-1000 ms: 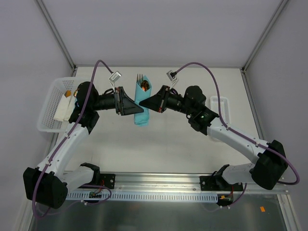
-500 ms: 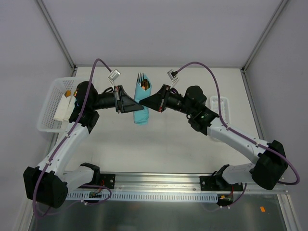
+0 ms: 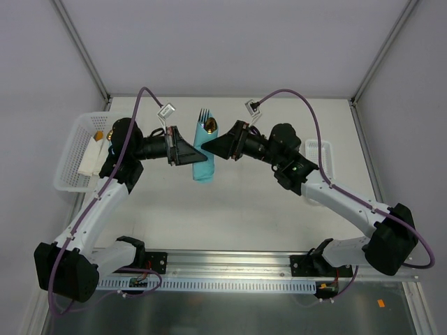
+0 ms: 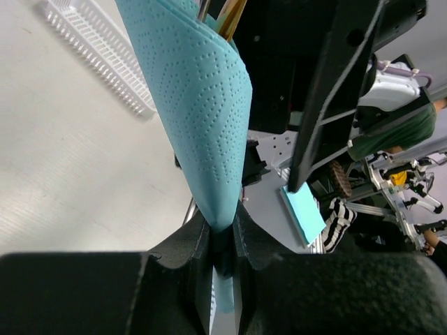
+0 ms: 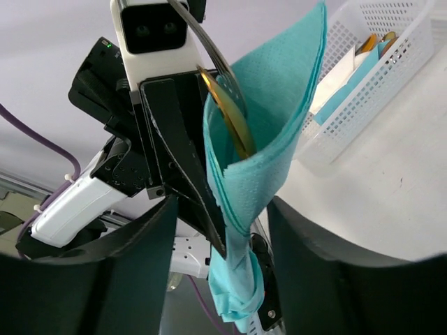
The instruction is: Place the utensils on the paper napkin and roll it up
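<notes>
The paper napkin (image 3: 202,152) is a turquoise roll wrapped round the utensils (image 3: 204,118), whose fork tines and brownish-gold tips stick out of its far end. My left gripper (image 3: 195,155) is shut on the roll's lower part; in the left wrist view the napkin (image 4: 202,105) narrows into the pinch of the left gripper (image 4: 222,234). My right gripper (image 3: 212,145) stands open on the roll's other side. In the right wrist view the napkin (image 5: 269,139) and golden utensils (image 5: 232,117) sit between the spread fingers of the right gripper (image 5: 223,234) without touching them.
A white basket (image 3: 78,150) with a few items stands at the table's left edge, also visible in the right wrist view (image 5: 370,66). A small white tray (image 3: 320,155) lies to the right, behind my right arm.
The right gripper has opened and let go of the napkin roll. The left gripper closed on the roll and holds it; the roll stayed in about the same place.
</notes>
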`<act>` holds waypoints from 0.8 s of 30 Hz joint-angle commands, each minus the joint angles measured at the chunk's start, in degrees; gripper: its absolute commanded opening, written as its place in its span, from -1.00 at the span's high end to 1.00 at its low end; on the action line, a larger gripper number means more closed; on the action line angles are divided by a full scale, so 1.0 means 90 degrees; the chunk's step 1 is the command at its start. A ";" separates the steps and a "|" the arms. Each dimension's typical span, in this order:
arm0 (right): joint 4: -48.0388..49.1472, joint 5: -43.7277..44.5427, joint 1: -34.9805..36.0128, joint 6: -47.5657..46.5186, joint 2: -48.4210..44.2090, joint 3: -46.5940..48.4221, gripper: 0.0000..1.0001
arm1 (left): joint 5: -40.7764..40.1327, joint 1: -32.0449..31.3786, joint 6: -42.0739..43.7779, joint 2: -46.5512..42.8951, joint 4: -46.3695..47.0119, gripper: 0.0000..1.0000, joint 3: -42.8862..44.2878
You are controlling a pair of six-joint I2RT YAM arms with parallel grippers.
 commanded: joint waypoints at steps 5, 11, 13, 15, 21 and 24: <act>-0.0029 -0.0006 -0.0214 -0.0082 -0.0223 0.0064 -0.45 | 0.0031 0.0333 0.1224 -0.0119 -0.1292 1.00 0.0412; -0.0498 0.0111 -0.0477 -0.0258 -0.0398 -0.0180 -0.74 | 0.0285 0.0958 0.2288 0.0095 -0.2757 1.00 0.0842; -0.0643 0.0131 -0.0624 -0.0267 -0.0496 -0.0278 -0.98 | 0.0431 0.1387 0.2912 0.0232 -0.3138 1.00 0.1047; -0.0781 0.0150 -0.0721 -0.0345 -0.0554 -0.0356 -0.98 | 0.0461 0.1632 0.3719 0.0533 -0.3937 1.00 0.1290; -0.1152 0.0043 -0.0849 -0.0502 -0.0633 -0.0473 -0.98 | 0.0267 0.3008 0.6083 0.2006 -0.6688 1.00 0.2959; -0.1211 -0.0015 -0.0888 -0.0521 -0.0613 -0.0561 -0.98 | -0.0075 0.3585 0.7051 0.2720 -0.7686 1.00 0.4052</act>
